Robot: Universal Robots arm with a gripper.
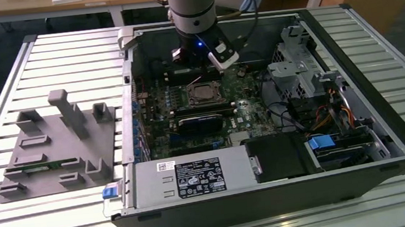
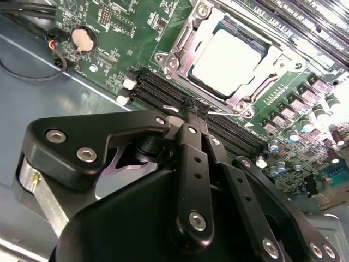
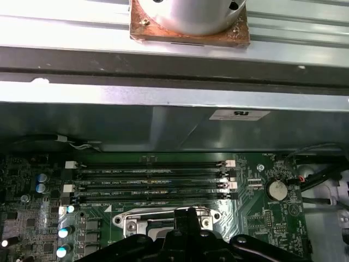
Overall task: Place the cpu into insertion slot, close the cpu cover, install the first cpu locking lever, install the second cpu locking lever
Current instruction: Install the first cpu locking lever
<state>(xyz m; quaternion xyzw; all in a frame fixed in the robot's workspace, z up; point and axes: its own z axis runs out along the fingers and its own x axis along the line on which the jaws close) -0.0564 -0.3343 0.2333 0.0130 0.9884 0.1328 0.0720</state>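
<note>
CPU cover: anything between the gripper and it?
Nothing visible. In the second wrist view the gripper hangs over the memory slots, right beside the cover, which lies down over the cpu.

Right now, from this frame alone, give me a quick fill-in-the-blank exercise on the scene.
1. The cpu cover lies ____ over the cpu.
2. Beside the cpu cover run ____ long black memory slots.
3. The gripper hangs over the ____ circuit board.
4. The fixture outside the computer case is ____ in colour.
Missing words: closed; four; green; grey.
</note>
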